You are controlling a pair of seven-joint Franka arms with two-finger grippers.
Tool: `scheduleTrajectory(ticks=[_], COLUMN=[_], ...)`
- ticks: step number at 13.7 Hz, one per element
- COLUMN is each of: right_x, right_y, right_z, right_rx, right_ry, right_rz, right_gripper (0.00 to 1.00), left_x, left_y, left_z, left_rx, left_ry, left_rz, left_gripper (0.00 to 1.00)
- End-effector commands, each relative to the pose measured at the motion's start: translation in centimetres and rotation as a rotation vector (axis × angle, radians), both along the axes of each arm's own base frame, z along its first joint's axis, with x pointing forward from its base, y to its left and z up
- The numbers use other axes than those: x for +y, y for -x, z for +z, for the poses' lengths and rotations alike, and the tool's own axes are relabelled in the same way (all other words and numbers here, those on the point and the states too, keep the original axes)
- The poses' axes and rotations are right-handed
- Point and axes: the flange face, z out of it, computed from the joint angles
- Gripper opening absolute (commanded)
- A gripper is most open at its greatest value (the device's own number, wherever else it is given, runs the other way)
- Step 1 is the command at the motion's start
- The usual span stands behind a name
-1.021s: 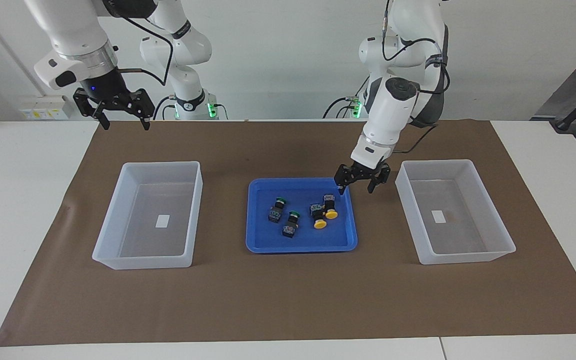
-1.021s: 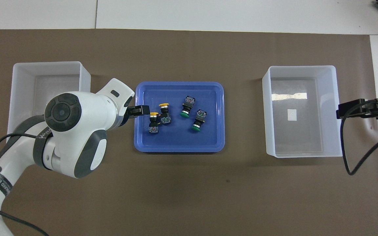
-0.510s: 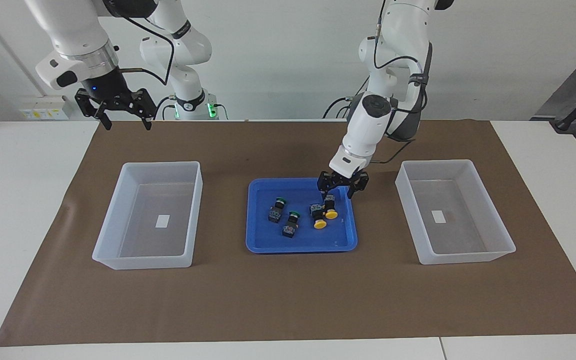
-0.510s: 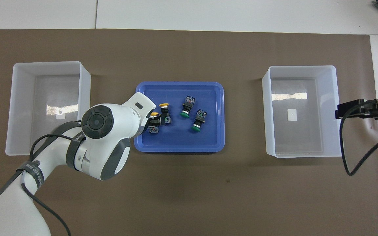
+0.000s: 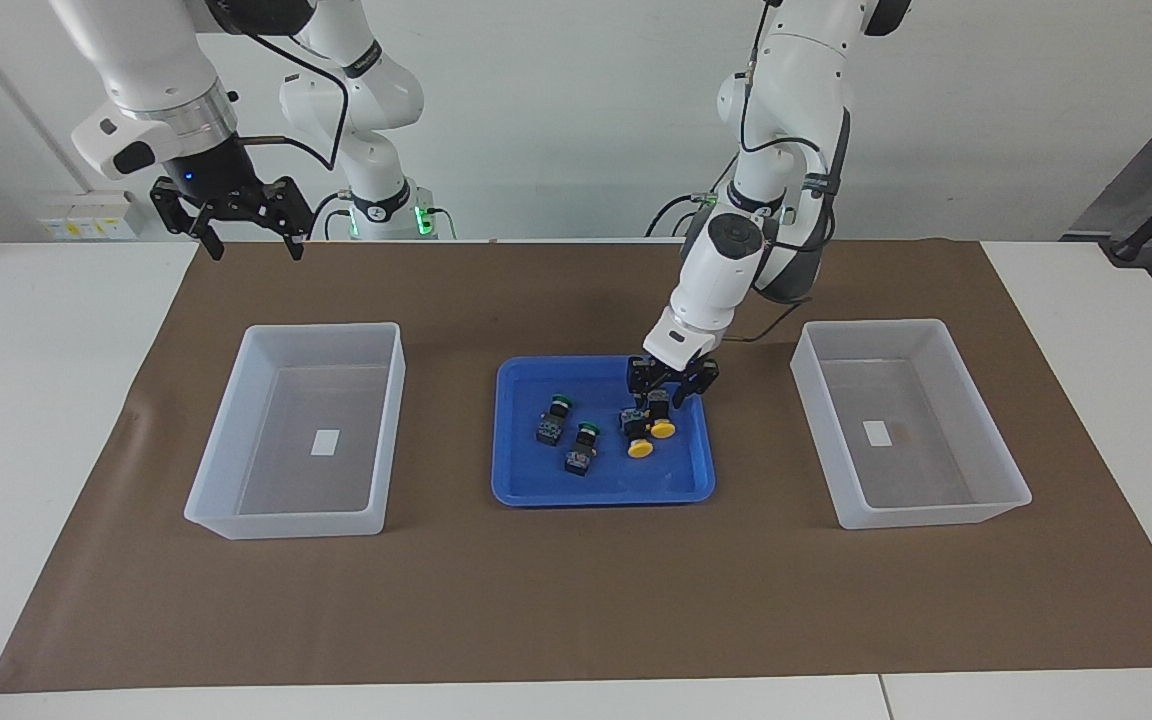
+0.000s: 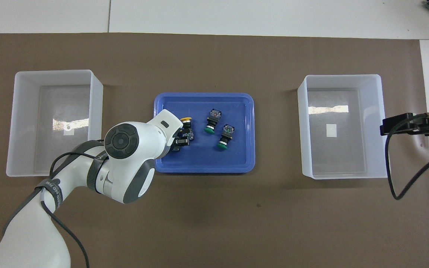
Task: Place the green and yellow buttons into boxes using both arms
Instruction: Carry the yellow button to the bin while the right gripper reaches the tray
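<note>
L claw (image 5: 665, 396) came down from the tray's upper-right rim into the blue tray (image 5: 536, 490), frame centre, fingers narrowing round a yellow button (image 5: 660, 420); can't tell if gripped yet. 2nd yellow button (image 5: 636, 437) beside it, green buttons (image 5: 568, 435) untouched, both boxes (image 5: 296, 430) empty, so 1st pick underway. R claw (image 5: 228, 216) spread, waits upper left over brown mat (image 5: 576, 600) on white desk (image 5: 36, 400); grey wall at top.

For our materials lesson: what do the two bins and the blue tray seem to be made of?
Bins: probably translucent white plastic; labels and mat show through, overhead view shows glare. Blue tray: likely opaque glossy moulded plastic, rounded corners, faint sheen.
</note>
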Motion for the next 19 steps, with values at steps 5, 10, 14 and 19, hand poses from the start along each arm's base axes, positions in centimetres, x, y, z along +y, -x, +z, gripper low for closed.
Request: scheduleTrajectory(ticks=[5, 10, 14, 19], right_x=[0.2, 4.2, 8.9, 20.9], right_y=[0.7, -0.1, -0.6, -3.7], right_z=[-0.1, -2.0, -4.5, -14.3], right_rx=[-0.013, -0.056, -0.097, -0.153], right_ry=[-0.023, -0.082, -0.102, -0.144], right_rz=[-0.009, -0.076, -0.105, -0.2], right_gripper=[1.0, 1.0, 1.0, 1.0], left_x=[0.0, 2.2, 7.8, 19.4], left_y=[0.3, -3.3, -7.8, -10.5], left_z=[-0.5, 4.7, 11.0, 12.1], left_rx=[0.007, 0.022, 0.062, 0.045], left_ry=[-0.002, -0.009, -0.026, -0.052], left_rz=[0.008, 0.055, 0.129, 0.057], left_gripper=[0.06, 0.0, 0.0, 0.0])
